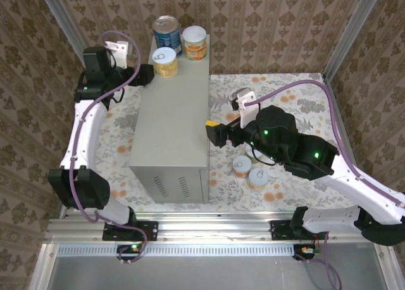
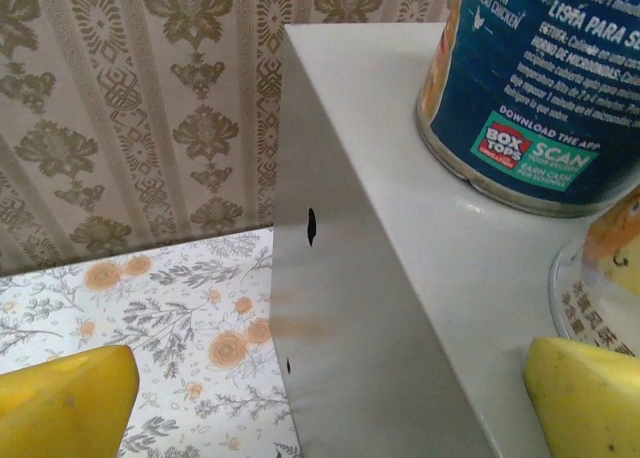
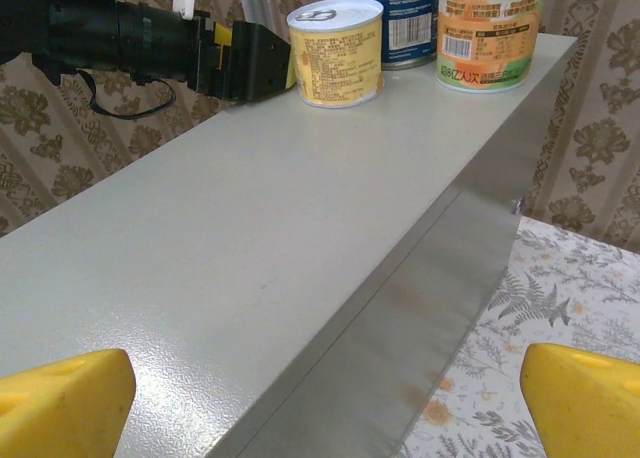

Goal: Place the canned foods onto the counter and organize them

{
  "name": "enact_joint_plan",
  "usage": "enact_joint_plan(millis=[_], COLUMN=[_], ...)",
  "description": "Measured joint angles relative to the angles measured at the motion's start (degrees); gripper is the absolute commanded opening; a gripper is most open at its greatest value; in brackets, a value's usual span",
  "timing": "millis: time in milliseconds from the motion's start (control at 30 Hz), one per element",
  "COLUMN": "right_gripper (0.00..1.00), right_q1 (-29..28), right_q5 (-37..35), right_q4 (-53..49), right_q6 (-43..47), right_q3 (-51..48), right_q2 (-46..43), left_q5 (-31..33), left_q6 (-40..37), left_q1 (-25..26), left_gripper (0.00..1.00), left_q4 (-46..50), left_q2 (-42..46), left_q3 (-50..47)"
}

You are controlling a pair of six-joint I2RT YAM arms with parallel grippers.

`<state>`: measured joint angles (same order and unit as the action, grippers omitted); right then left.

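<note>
Three cans [image 1: 166, 61] stand at the worktop's [image 1: 174, 125] far end. At least two tins [image 1: 242, 165] sit on the floral floor [image 1: 221, 87] to its right. Left fingers [image 2: 62, 403] and right fingers [image 3: 60, 403] are released, empty.

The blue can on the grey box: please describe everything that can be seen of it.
The blue can is a tall metal tin with a shiny silver top. Its dark blue label carries white print and a green patch reading Box Tops and Scan. It stands upright on the far left corner of the box. An orange and green can stands close on its right and a short can just in front; whether they touch it cannot be told. Nothing grips it.
</note>
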<state>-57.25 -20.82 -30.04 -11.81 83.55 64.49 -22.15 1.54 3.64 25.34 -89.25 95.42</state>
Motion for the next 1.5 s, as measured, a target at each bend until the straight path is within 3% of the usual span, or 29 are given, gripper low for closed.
enact_joint_plan(millis=[1167,1500], right_gripper=[1.00,1.00], right_q1=[1.33,7.50], right_q5=[0.02,1.51], right_q4=[-0.22,-1.18], right_q6=[-0.59,-0.59], right_q3=[-0.81,2.89], right_q2=[-1.84,2.80], left_q5=[-4.48,-2.67], left_q6=[-0.02,1.16], left_q1=[-0.37,-1.03], left_gripper=[1.00,1.00], left_q4=[0.39,2.67], left_q2=[-4.57,-3.28], left_q3=[4.28,4.33])
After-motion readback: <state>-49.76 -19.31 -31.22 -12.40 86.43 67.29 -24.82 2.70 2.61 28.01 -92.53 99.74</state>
